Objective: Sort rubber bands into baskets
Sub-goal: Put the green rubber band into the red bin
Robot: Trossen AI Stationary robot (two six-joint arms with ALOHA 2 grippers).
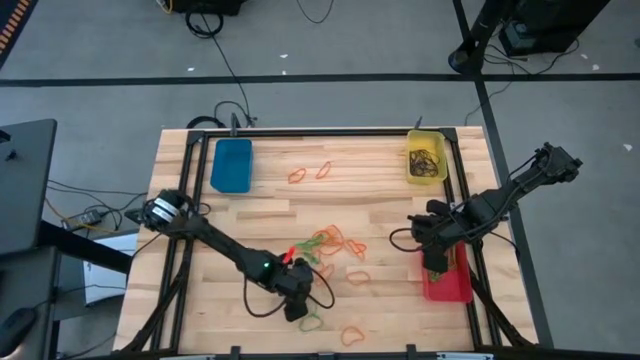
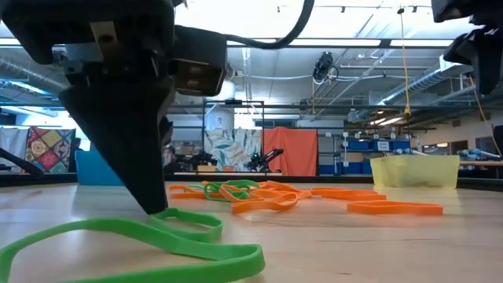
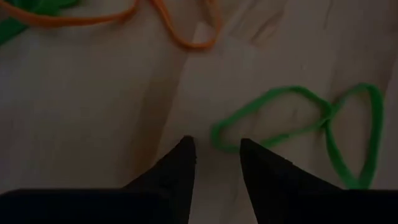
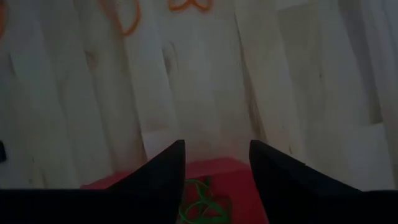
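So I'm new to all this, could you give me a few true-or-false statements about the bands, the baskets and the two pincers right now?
1. The left pincer is open, low over a green rubber band on the wooden table. True.
2. The blue plastic basket is full of bands. False: it looks empty.
3. The right pincer is open above the red plastic basket, where a green band lies. True.
4. The yellow plastic basket holds orange bands. False: its contents are dark.
5. No orange rubber bands remain on the table. False: many lie mid-table.
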